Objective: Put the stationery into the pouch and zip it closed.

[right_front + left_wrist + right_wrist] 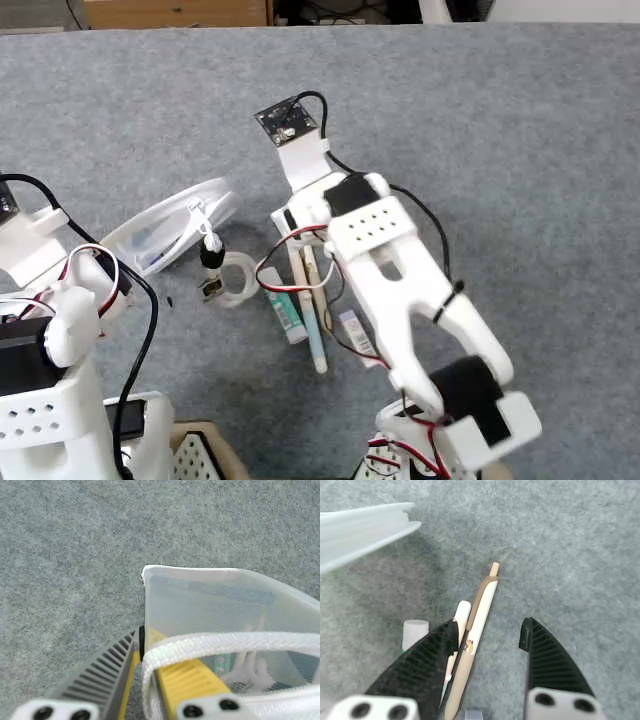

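The left gripper [144,639] is pinching the white mesh pouch [215,600] by its edge, fingers pressing together on it; the right gripper [490,625] is hanging over the grey bench [500,120], fingers spreading around a tan pen [482,605] lying there

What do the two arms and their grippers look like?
The right arm and the left arm are white, with black motors and red, white and black cables. The right gripper has black ribbed fingers; the left gripper has one grey finger and one yellow finger.
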`<action>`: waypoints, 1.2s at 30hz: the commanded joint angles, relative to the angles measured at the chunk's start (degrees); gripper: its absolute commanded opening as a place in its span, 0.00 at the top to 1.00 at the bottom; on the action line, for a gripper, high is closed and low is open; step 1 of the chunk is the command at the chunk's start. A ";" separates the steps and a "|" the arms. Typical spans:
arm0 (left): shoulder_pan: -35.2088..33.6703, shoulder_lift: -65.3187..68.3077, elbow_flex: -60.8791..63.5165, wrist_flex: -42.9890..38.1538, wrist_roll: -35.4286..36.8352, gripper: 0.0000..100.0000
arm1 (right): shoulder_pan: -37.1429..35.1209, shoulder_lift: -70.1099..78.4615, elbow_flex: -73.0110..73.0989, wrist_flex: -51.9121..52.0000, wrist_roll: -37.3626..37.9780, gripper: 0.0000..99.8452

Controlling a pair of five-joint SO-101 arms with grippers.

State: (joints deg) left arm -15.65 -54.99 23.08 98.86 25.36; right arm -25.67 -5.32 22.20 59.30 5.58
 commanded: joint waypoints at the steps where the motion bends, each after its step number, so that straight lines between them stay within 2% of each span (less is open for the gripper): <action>1: -0.13 0.70 1.45 -0.18 0.44 0.97 | -0.70 3.47 -2.86 -3.08 -0.53 0.80; 7: -0.13 0.62 1.27 -0.18 0.44 0.97 | -0.62 10.68 -3.30 -7.38 -0.53 0.80; 16: -0.13 0.62 1.36 -0.09 0.44 0.97 | -0.44 20.79 -12.88 -7.21 -0.53 0.80; 18: -0.13 0.62 1.27 0.00 0.44 0.97 | -0.44 23.43 -15.34 -5.80 -0.53 0.80; 26: -0.31 0.62 1.27 0.00 0.44 0.97 | 0.26 34.59 -29.49 4.75 -0.53 0.93; 36: -0.40 0.62 1.19 0.09 0.44 0.97 | 5.19 44.44 -41.27 12.66 -0.53 0.94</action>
State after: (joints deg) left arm -15.65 -54.99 24.57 98.86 25.36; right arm -22.33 38.46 -15.43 70.37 5.58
